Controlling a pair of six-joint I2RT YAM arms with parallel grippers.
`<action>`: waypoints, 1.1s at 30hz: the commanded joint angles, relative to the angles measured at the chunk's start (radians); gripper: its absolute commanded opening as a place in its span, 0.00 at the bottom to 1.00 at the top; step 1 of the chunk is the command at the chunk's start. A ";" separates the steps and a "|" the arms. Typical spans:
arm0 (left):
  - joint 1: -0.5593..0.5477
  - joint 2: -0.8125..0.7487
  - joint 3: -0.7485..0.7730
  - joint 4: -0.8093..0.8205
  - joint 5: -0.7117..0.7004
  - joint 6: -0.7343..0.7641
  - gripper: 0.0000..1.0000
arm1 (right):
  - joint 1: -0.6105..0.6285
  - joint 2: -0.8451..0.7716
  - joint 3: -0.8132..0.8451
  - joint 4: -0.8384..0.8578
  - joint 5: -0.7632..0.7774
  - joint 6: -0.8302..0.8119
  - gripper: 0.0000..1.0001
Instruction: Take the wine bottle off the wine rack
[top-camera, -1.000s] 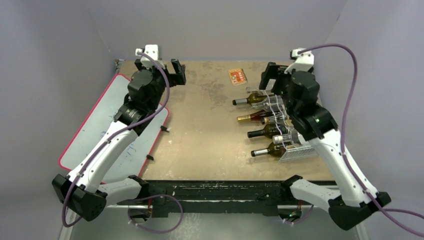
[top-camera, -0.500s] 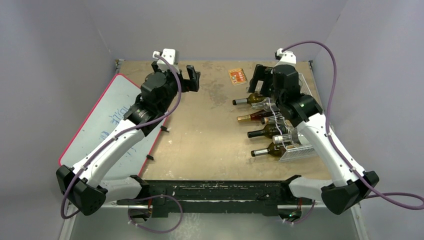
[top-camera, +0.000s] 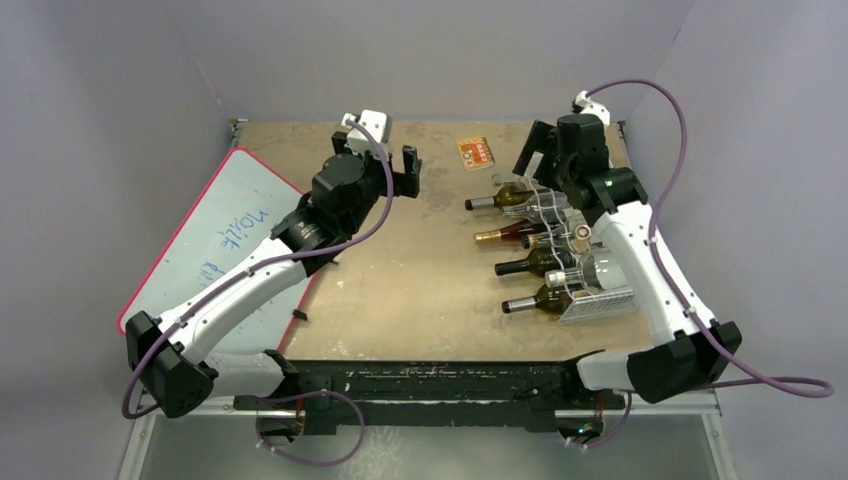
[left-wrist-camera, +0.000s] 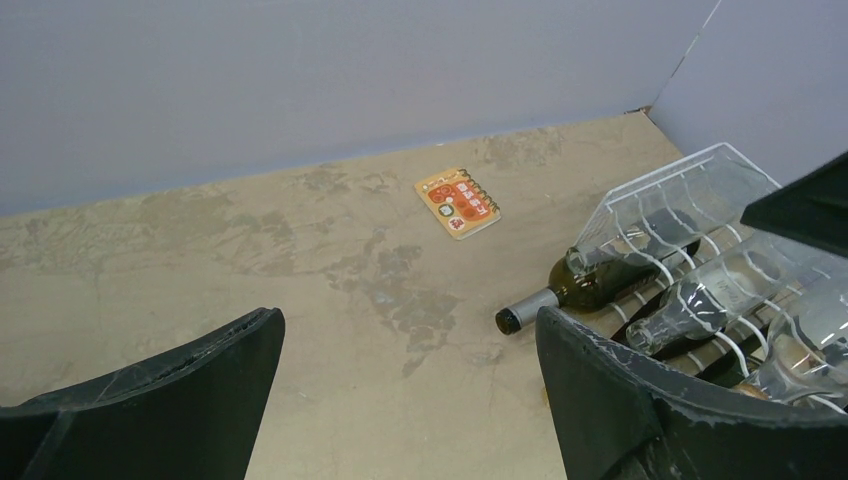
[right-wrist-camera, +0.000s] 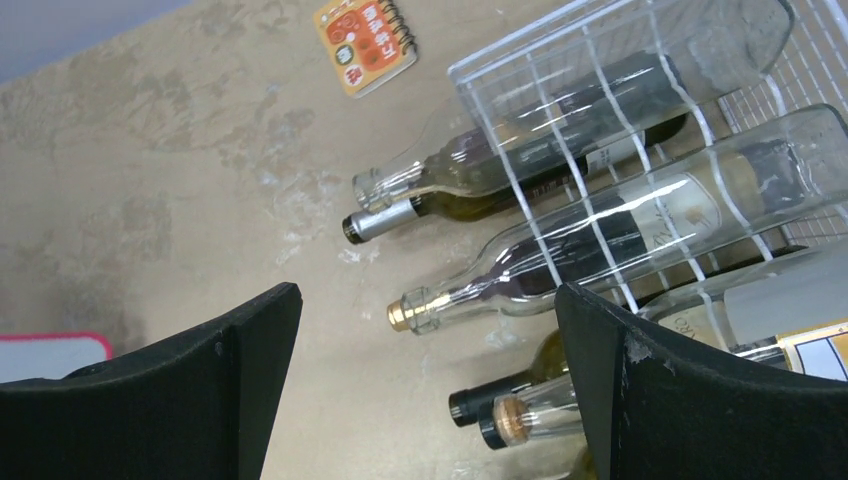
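**Tan table, both arms empty, bottles in the rack**

The left gripper gapes wide and holds nothing. It hangs above the far middle of the table, and its camera looks across at the rack's far end. The right gripper is just as wide and also empty. It hovers over the rack's far end, looking down on the bottle necks.

Below it the white wire rack stands on the table's right side. The bottles lie on their sides in its tiers, necks poking out to the left. The far bottle is dark with a silver cap. An orange notepad lies beyond, apart from the rack.

The tabletop is worn and blotched. A red-edged whiteboard lies along its left edge. Plain grey-lilac walls close in behind and on both sides.

The left arm stretches diagonally from its near-left base toward the far middle. The right arm runs along the rack's right side, wrist bent down at the far end.
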 joint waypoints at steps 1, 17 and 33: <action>-0.013 -0.002 0.009 0.043 -0.036 0.019 0.95 | -0.034 0.048 0.088 -0.005 0.034 0.147 1.00; -0.072 0.042 0.016 0.033 -0.104 0.013 0.94 | -0.063 0.366 0.434 -0.231 0.244 0.600 1.00; -0.072 -0.002 0.015 0.034 -0.129 0.019 0.93 | -0.117 0.470 0.419 -0.208 0.176 0.773 0.98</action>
